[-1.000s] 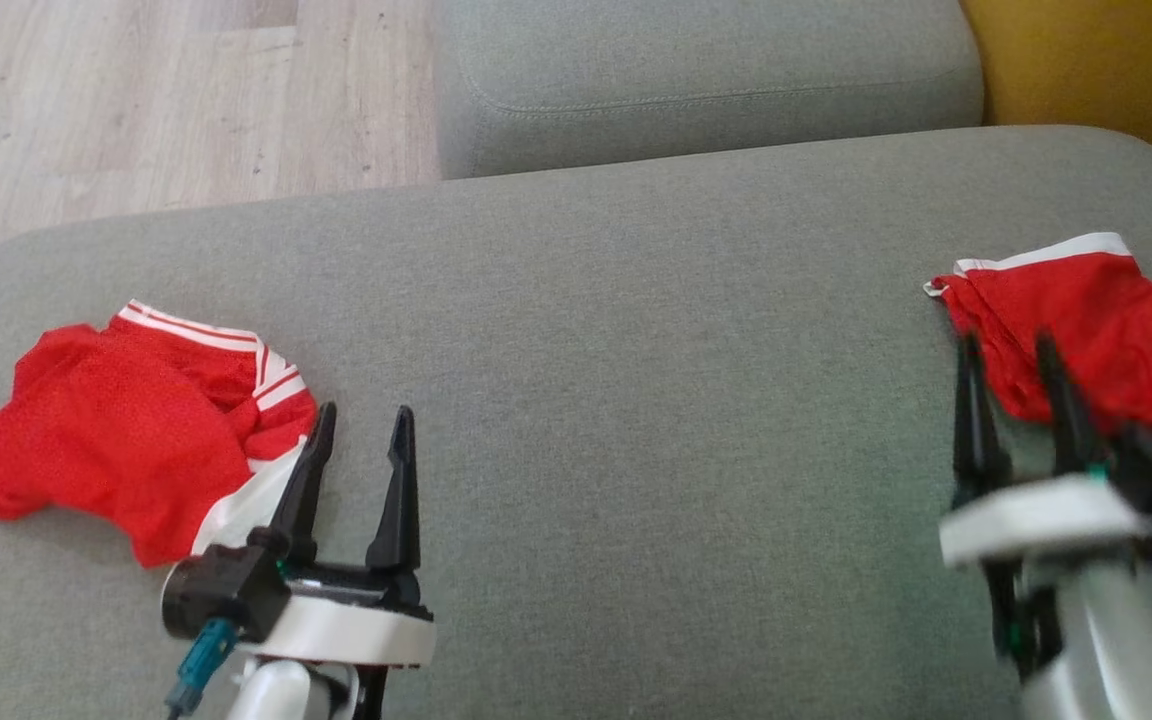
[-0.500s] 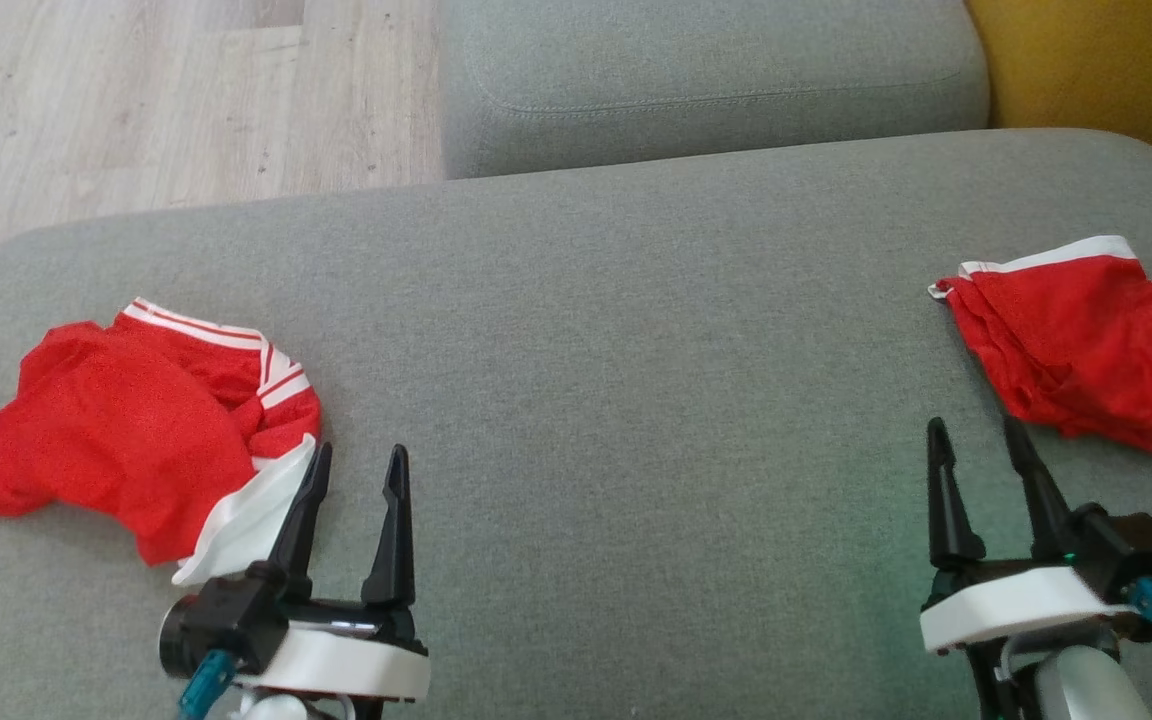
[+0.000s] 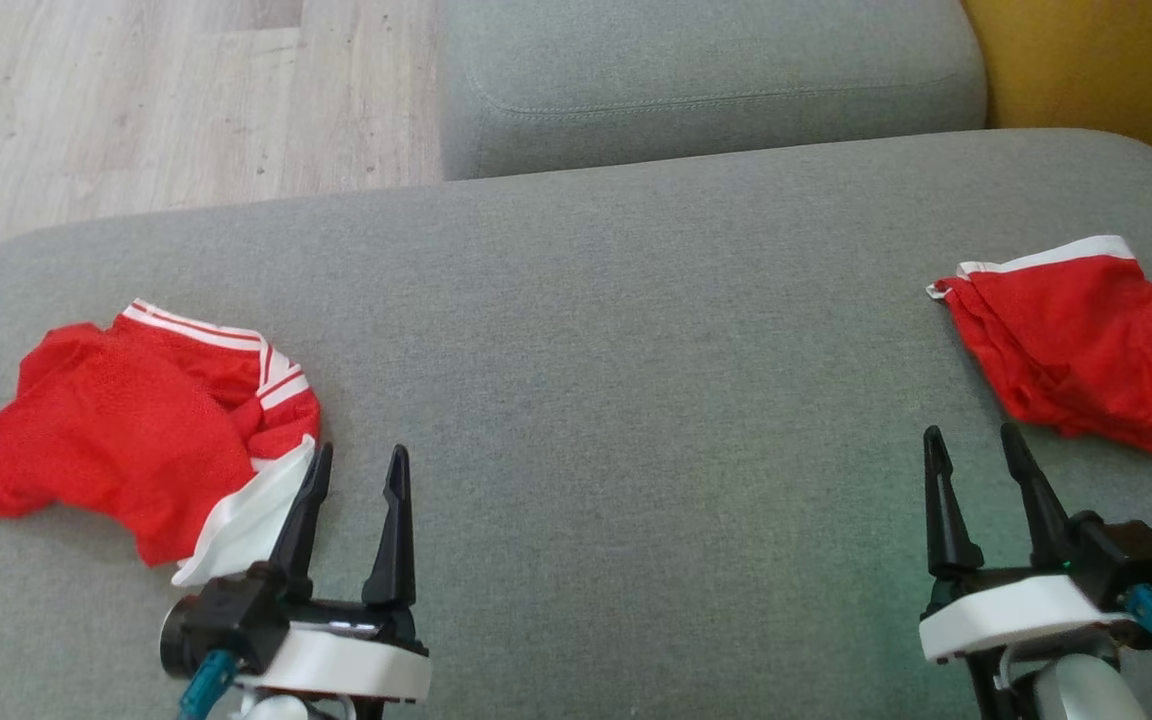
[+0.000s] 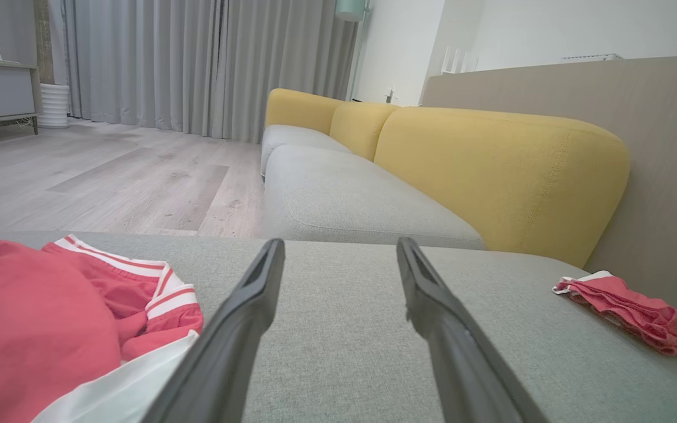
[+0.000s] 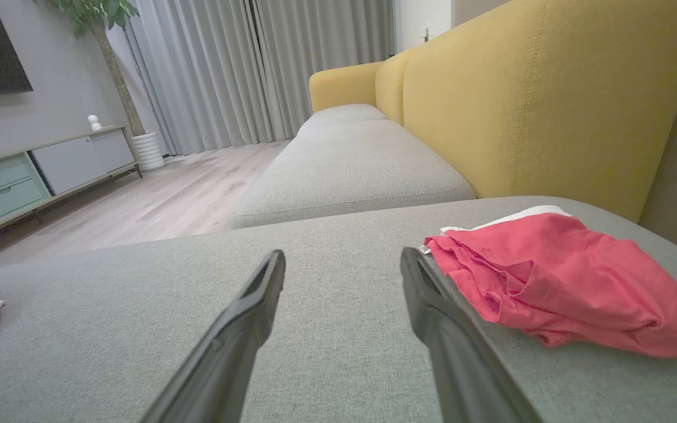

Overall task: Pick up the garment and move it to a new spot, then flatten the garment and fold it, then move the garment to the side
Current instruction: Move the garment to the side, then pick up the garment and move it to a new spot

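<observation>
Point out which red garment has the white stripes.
The crumpled red garment on the cushion's left, beside the left claw; the folded one at right has a plain white band.

The wide middle of the grey cushion (image 3: pixel 616 400) lies bare from near edge to far edge, while a crumpled red garment (image 3: pixel 116 440) takes the left side and a folded red garment (image 3: pixel 1086 345) the far right.

Soft, even daylight, faint shadows, sharp head view; wrist views bend at the edges, near fingers slightly blurred.
</observation>
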{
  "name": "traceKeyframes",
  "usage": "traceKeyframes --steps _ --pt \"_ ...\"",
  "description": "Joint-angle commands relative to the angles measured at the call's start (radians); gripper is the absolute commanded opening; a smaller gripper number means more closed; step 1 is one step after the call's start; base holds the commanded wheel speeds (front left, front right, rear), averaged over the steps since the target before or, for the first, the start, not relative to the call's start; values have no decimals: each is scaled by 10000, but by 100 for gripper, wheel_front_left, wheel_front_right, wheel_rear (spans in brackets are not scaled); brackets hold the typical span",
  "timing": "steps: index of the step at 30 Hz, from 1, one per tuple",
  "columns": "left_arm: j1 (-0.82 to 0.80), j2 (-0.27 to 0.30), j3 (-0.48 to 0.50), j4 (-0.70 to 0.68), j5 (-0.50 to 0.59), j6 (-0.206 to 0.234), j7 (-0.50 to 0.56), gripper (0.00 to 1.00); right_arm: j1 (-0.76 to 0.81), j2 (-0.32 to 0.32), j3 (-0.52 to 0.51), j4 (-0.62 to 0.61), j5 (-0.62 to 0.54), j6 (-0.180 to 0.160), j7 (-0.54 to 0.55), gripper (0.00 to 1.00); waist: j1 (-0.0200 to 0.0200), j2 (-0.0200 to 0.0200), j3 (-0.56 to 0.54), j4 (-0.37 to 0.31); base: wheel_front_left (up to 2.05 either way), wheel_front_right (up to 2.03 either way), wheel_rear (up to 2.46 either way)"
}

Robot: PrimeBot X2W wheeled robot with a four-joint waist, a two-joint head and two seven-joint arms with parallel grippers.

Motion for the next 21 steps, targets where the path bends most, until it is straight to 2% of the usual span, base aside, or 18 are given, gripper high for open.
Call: traceKeyframes --steps 1,10,21 --pt "-295 16 316 -247 -69 55 -80 100 -191 -32 220 -334 -89 -7 -110 100 0 0 -3 29 0 0 0" --pt "-322 16 370 -201 -58 83 -80 100 -132 -32 468 -409 -119 -7 -110 100 0 0 -100 468 0 0 0" --pt "-270 16 525 -259 -33 195 -80 100 173 -32 1314 -452 233 -7 -110 100 0 0 -343 1895 0 0 0"
